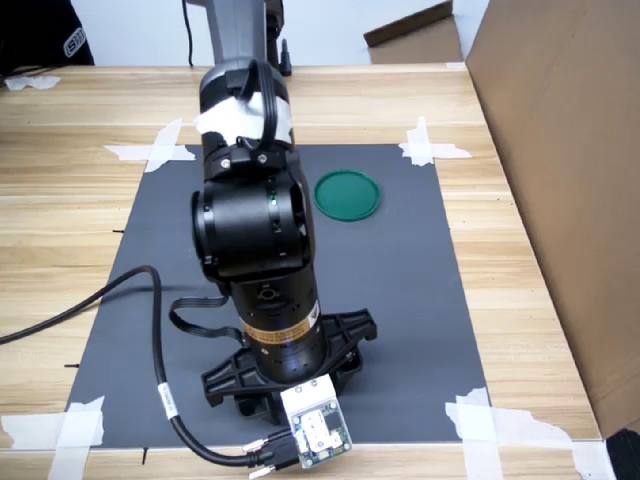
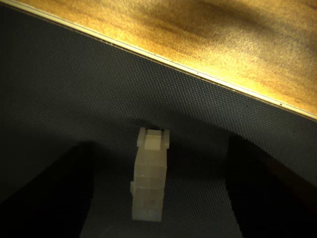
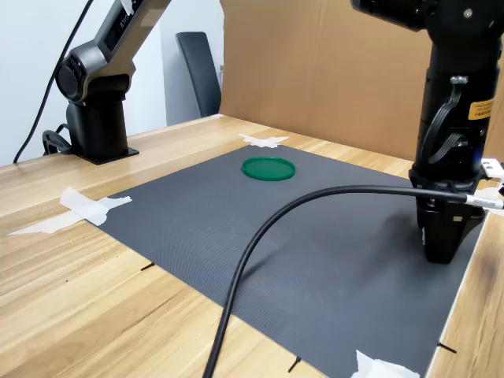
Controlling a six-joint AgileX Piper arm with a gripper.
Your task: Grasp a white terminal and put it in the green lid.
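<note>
Spanning the wooden desk (image 1: 60,200), a dark, finely woven rectangular mat (image 1: 400,300) is held down at its corners by white tape strips (image 1: 150,150). Left of centre in the first exterior view, the black arm (image 1: 250,220) reaches down to the mat's near edge, its jaws (image 1: 290,385) spread wide just above the surface and holding nothing. In the wrist view, the white terminal (image 2: 150,173), a small oblong of stacked blocky plastic cells, lies flat on the mat between the two dark fingers (image 2: 44,198), touching neither; the mat's pale edge and bare wood run close behind it. Further right in the first exterior view, the green lid (image 1: 346,193), a smooth round disc with a low rim, sits well apart near the mat's far edge, open mat all around it. Brown cardboard (image 1: 570,180) walls the desk's right side.
</note>
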